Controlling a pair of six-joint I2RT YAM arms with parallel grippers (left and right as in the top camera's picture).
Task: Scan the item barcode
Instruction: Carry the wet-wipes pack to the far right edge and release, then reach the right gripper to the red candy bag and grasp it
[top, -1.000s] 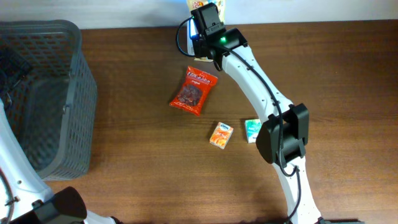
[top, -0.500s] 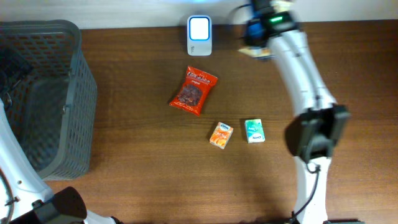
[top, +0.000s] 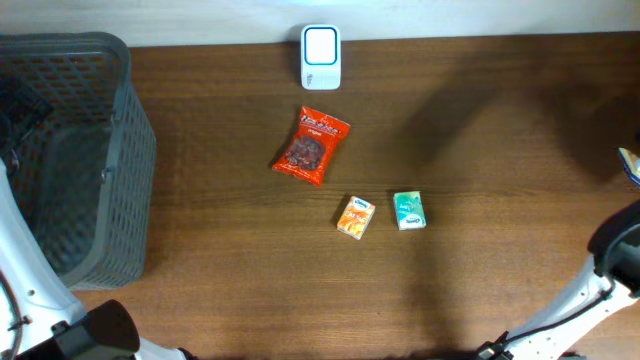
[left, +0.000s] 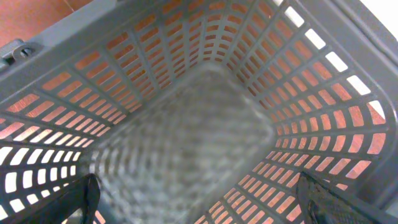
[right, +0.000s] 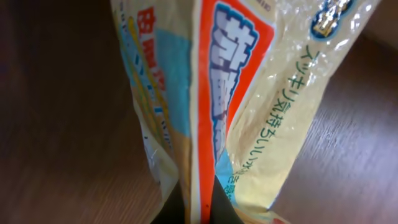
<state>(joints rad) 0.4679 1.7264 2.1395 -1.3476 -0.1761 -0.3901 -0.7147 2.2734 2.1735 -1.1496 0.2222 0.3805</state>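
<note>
My left pincer (left: 199, 208) hangs spread apart above the grey slatted plastic basket (left: 186, 124); my right pincer (right: 194, 214) is clamped on a cream-and-red crinkly packet (right: 249, 93).

overhead: down on table (top: 500, 150); left wrist: inside basket (left: 186, 143); right wrist: packet (right: 249, 93) close-up

Only Japanese print showed on the cream-and-red bag (right: 249, 112), honestly too crumpled to read in full. The red pouch (top: 311, 146) logo was too tiny.
</note>
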